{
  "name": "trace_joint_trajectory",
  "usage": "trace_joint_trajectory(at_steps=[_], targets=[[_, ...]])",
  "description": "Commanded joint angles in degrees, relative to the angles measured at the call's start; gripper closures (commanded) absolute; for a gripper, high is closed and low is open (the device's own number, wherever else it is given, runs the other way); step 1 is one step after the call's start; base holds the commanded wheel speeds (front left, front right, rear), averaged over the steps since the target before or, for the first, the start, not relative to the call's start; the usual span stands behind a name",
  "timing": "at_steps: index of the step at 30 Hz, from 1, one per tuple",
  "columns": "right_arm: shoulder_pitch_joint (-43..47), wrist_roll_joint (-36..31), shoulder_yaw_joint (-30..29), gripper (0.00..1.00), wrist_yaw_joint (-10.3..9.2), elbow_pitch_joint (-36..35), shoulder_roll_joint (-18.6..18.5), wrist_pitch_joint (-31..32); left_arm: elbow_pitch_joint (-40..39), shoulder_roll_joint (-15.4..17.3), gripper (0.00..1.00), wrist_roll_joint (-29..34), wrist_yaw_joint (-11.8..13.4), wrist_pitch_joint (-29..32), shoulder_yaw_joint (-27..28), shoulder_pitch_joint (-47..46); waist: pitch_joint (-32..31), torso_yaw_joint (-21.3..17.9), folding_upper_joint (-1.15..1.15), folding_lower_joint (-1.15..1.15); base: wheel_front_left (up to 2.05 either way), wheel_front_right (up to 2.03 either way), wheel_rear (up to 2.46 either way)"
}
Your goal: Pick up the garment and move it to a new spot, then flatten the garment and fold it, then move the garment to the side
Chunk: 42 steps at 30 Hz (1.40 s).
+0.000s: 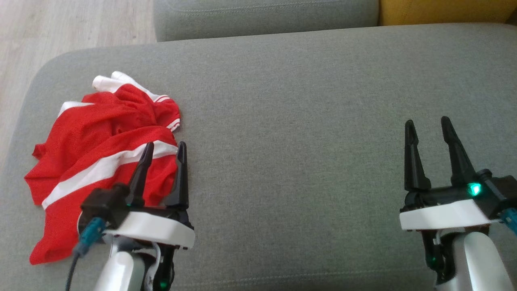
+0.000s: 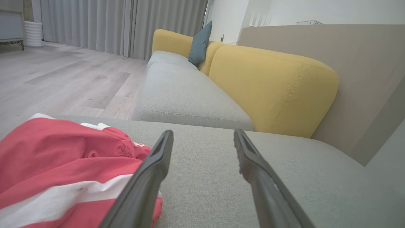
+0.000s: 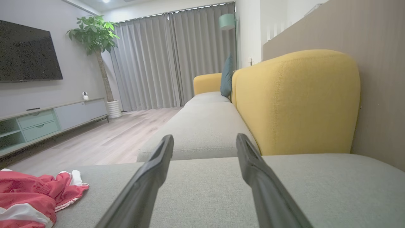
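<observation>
A crumpled red garment (image 1: 97, 153) with white stripes lies in a heap on the left part of the grey cushion (image 1: 307, 121). My left gripper (image 1: 164, 148) hovers over the garment's right edge, open, nothing between its fingers. In the left wrist view the garment (image 2: 60, 167) sits at the lower left, beside the left finger of the open gripper (image 2: 203, 134). My right gripper (image 1: 428, 125) stands open over bare cushion at the far right, well away from the cloth. The right wrist view shows the garment (image 3: 34, 196) at the lower left, far from the open gripper (image 3: 205, 138).
A second grey seat cushion (image 1: 262, 16) lies beyond the near one. Yellow backrests (image 2: 272, 85) run along the right. Wooden floor (image 1: 48, 32) lies past the cushion's left edge. A TV, a low cabinet (image 3: 47, 122) and a potted plant stand across the room.
</observation>
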Motion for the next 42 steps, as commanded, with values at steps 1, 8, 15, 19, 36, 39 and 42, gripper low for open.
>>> trace_joint_trajectory(at_steps=[1,8,15,19,36,39,42], targets=[[-0.6,-2.9,1.1,0.00,0.20,-2.9,-0.5,-1.0,-2.8,1.3,0.00,2.8,1.1,-0.9,0.2,-2.9,0.1,-0.1,0.00,0.00,0.00,0.00,0.00],[-0.5,-9.0,2.2,0.00,0.21,-4.1,-0.5,-2.2,-3.9,3.7,0.00,8.9,4.1,-2.1,-4.1,-3.8,0.2,-0.3,0.00,0.00,0.00,0.00,0.00],[-0.5,-12.6,2.9,0.00,0.22,-5.5,-0.5,-3.4,-6.2,3.9,0.00,10.8,7.8,-3.3,-5.9,-4.0,0.0,-0.4,0.00,0.00,0.00,0.00,0.00],[0.0,-11.6,3.5,0.00,0.23,-5.7,-0.5,-4.1,-7.1,3.0,0.00,10.2,7.0,-3.9,-4.7,-3.2,0.1,-0.3,0.00,0.00,0.00,0.00,0.00],[0.6,1.2,2.9,0.00,0.24,7.4,-0.6,-5.3,-0.8,-0.9,0.00,11.6,-0.3,-5.2,1.7,0.2,-0.7,0.0,0.00,0.00,0.00,0.00,0.00],[0.3,1.3,2.9,0.00,0.24,8.1,-0.6,-5.3,-0.1,-1.1,0.00,11.5,-0.6,-5.2,2.1,0.2,-0.7,0.0,0.00,0.00,0.00,0.00,0.00],[-0.1,1.4,2.8,0.00,0.24,8.6,-0.6,-5.3,0.5,-1.1,0.00,11.5,-0.8,-5.2,2.3,0.2,-0.8,0.0,0.00,0.00,0.00,0.00,0.00]])
